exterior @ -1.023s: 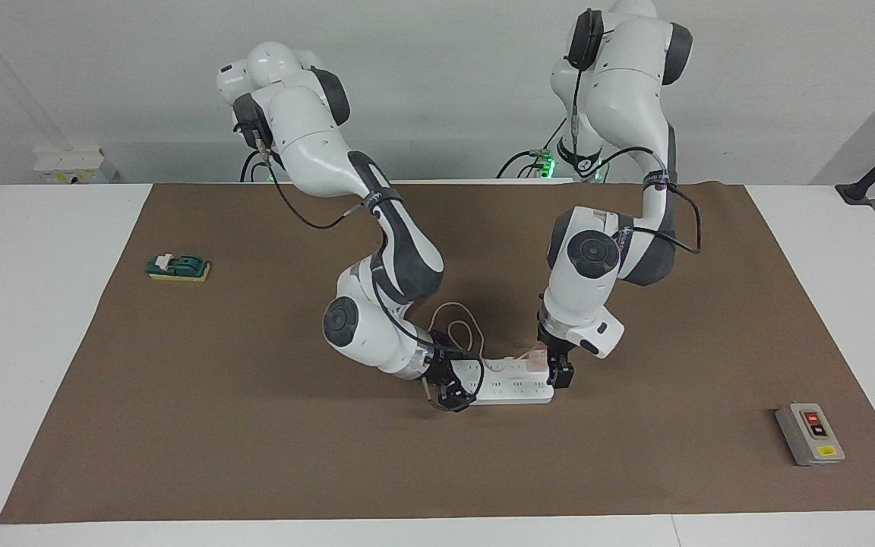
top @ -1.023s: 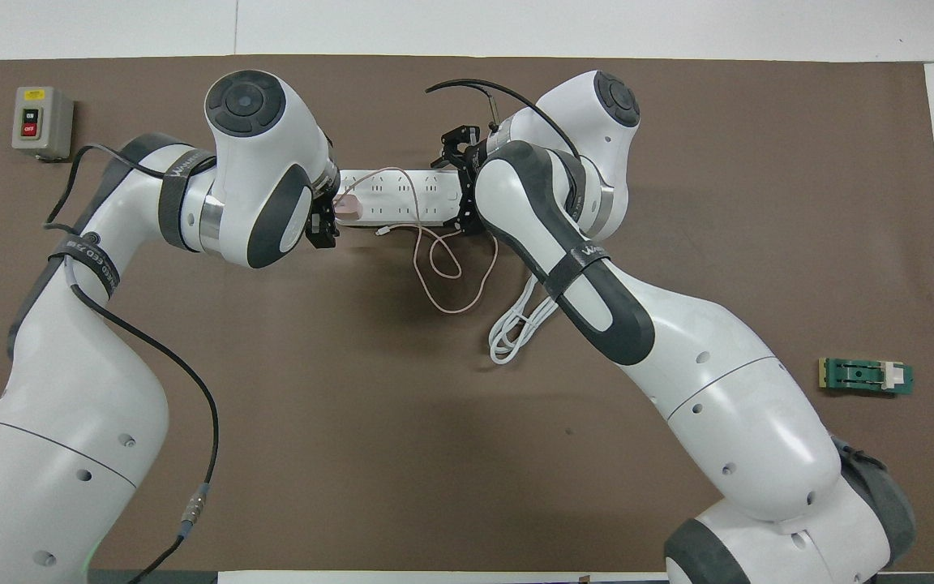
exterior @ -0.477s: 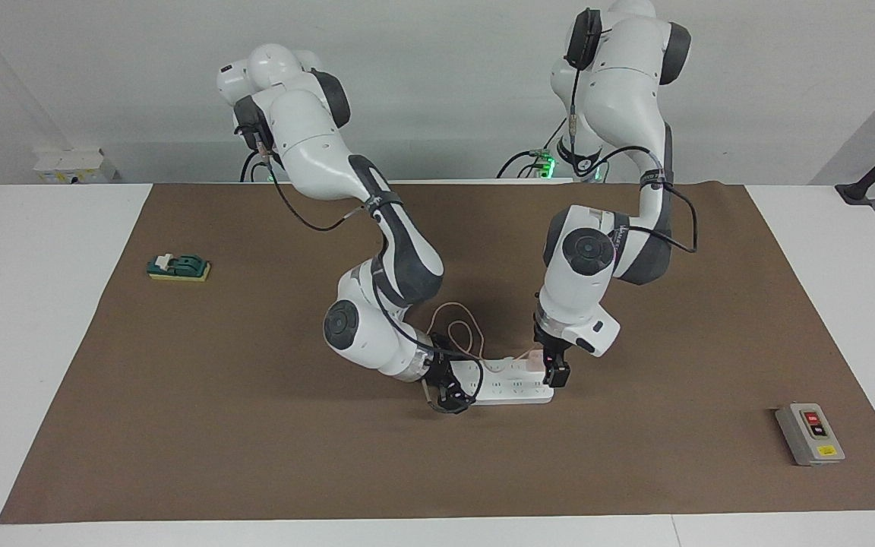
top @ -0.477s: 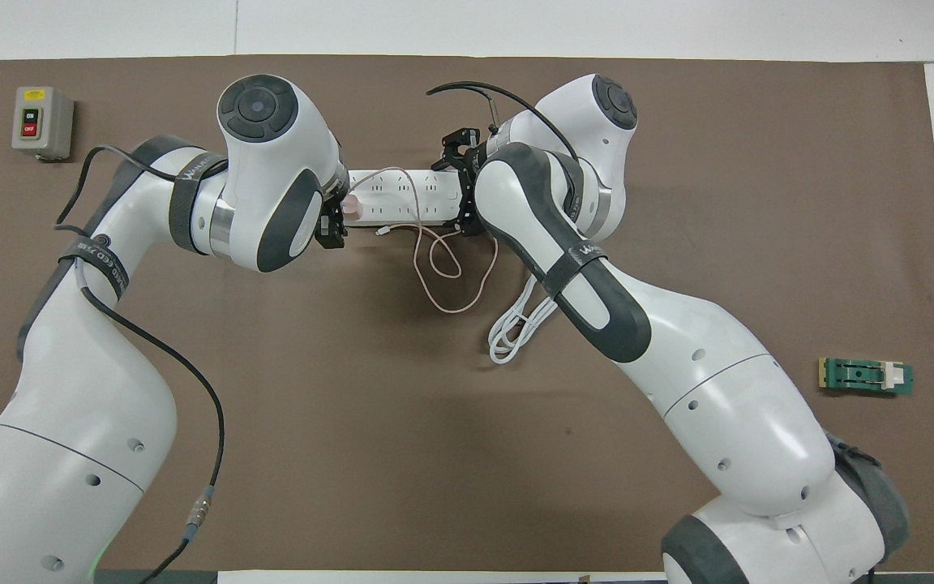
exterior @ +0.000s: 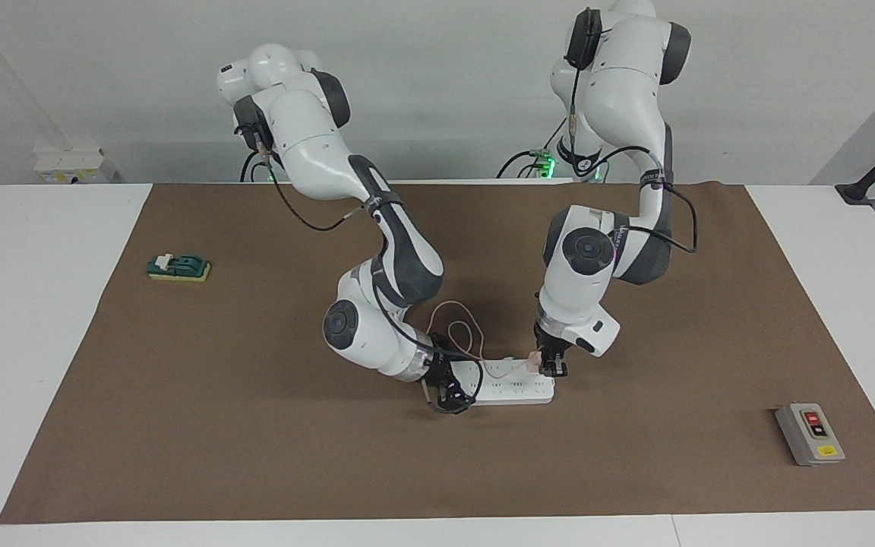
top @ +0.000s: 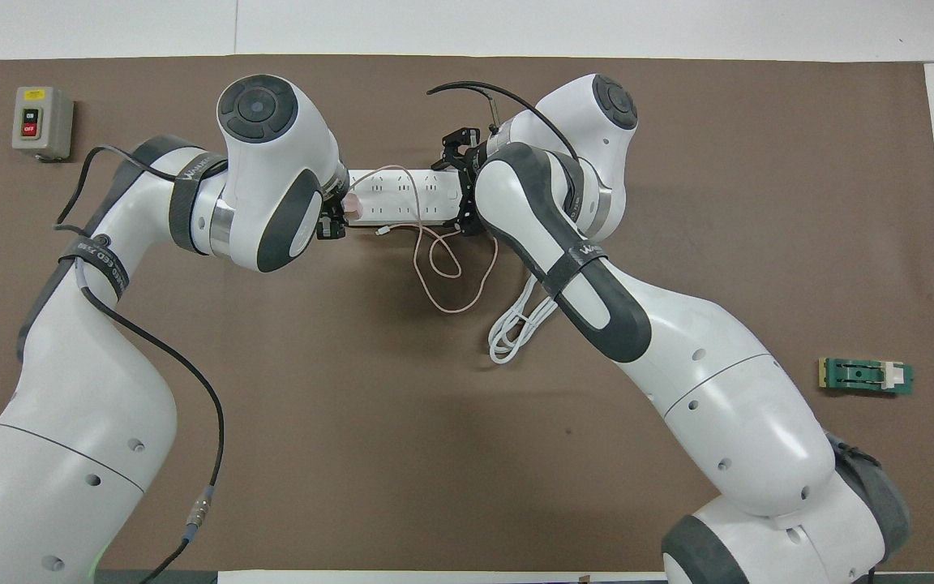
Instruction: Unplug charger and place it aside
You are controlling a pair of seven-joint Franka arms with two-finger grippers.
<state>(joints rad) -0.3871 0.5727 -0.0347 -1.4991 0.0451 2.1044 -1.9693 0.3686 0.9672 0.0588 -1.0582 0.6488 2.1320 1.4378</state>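
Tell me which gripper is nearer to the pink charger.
Left. The left gripper is closing on the charger at one end of the power strip; the right gripper is at the strip's other end.

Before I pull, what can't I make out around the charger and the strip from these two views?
- Charger: overhead, the left arm's wrist covers most of it; prongs unseen, so seated or loose is unclear.
- Left gripper: contact faces too small, facing view.
- Right gripper on the power strip: fingertips hidden by its own links.

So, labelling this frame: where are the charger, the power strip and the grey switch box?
charger point(exterior: 532, 363): facing view, pink cube body.
power strip point(exterior: 510, 389): facing view, white top face.
grey switch box point(top: 42, 122): overhead view, top face.
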